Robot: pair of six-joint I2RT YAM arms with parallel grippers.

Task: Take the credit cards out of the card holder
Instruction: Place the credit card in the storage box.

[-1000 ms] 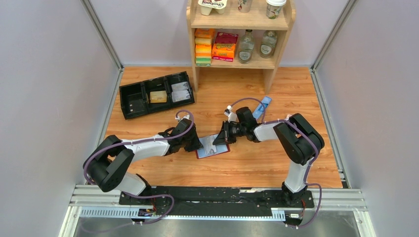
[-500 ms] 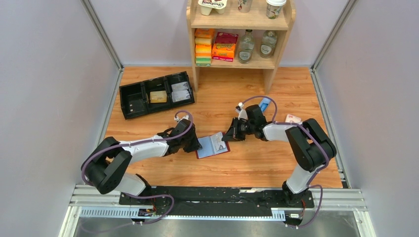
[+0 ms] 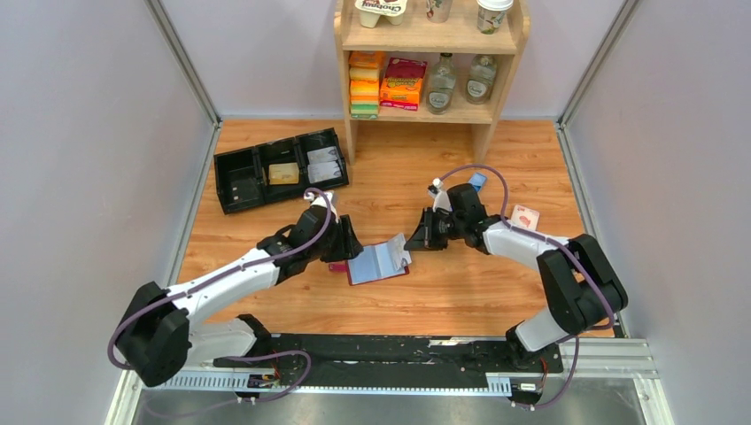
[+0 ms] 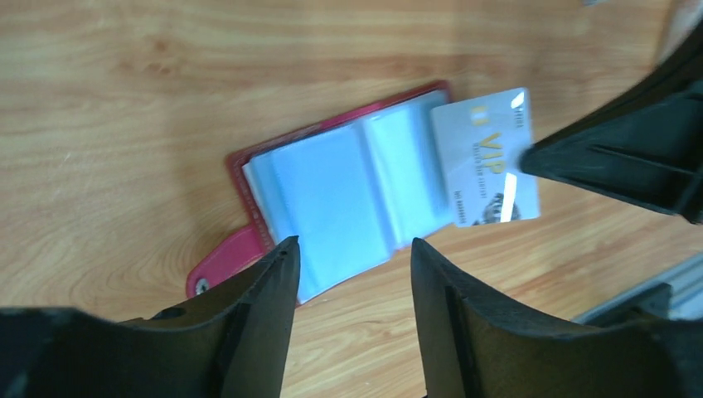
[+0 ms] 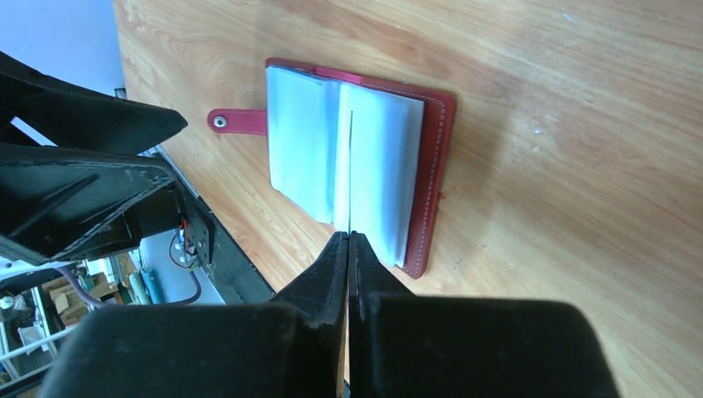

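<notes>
The maroon card holder (image 3: 370, 266) lies open on the wooden floor, its pale blue sleeves (image 4: 332, 199) facing up and its snap tab (image 4: 228, 261) pointing at my left arm. My right gripper (image 3: 411, 243) is shut on one credit card (image 4: 485, 157), a whitish card marked VIP. That card hangs at the holder's right edge, clear of the sleeves. In the right wrist view the card (image 5: 351, 166) shows edge-on between the closed fingertips of the right gripper (image 5: 349, 237). My left gripper (image 4: 352, 245) stands open just short of the holder's near-left edge, with nothing between its fingers.
A black compartment tray (image 3: 220, 181) at the back left holds a tan block (image 3: 283, 173) and pale cards (image 3: 323, 165). A wooden shelf (image 3: 429, 62) with groceries stands at the back. A blue box (image 3: 476, 181) and a pink-white box (image 3: 524, 216) lie behind the right arm.
My left gripper has opened and drawn back off the holder. My right gripper has moved right, pulling the card out of the sleeve.
</notes>
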